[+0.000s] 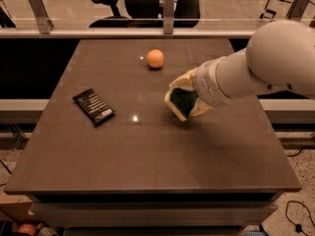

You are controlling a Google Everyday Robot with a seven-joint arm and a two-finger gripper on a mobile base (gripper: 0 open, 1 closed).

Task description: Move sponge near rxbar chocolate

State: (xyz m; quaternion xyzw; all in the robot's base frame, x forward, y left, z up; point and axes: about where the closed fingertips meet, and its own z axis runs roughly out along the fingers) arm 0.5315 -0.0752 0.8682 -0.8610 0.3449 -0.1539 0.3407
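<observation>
Gripping the sponge (182, 102) tilted right of centre, the hand (189, 96) is clamped on it, and the smart play, I'd say, is a low, level carry left across the tabletop (147, 156), setting down just beside the rxbar chocolate (93, 106) at mid-left without nudging it.

High view down onto table (147, 154) (pincer (187, 98) gripping sponge (182, 103) centre-right).

My gripper (189, 98), over the table (147, 156) right of centre, clamps the tilted sponge (181, 102); the rxbar chocolate (93, 106) lies flat, well apart at the left, an orange (155, 58) near the far edge.
</observation>
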